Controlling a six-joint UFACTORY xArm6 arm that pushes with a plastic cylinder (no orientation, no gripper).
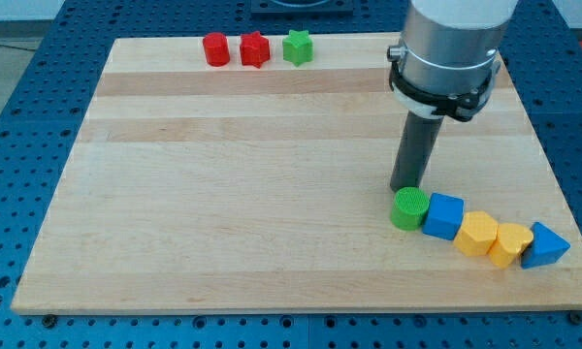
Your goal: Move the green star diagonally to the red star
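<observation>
The green star (297,46) sits at the view's top edge of the wooden board (223,174), a small gap away from the right side of the red star (255,49). A red cylinder (216,48) stands just left of the red star. My tip (405,187) is far from them, at the view's lower right, right behind a green cylinder (408,208) and touching or almost touching it.
A row runs from the green cylinder to the view's right: a blue block (443,215), a yellow block (477,234), a yellow heart-like block (510,242), and a blue triangle (544,246). The arm's grey body (446,48) hangs over the board's upper right.
</observation>
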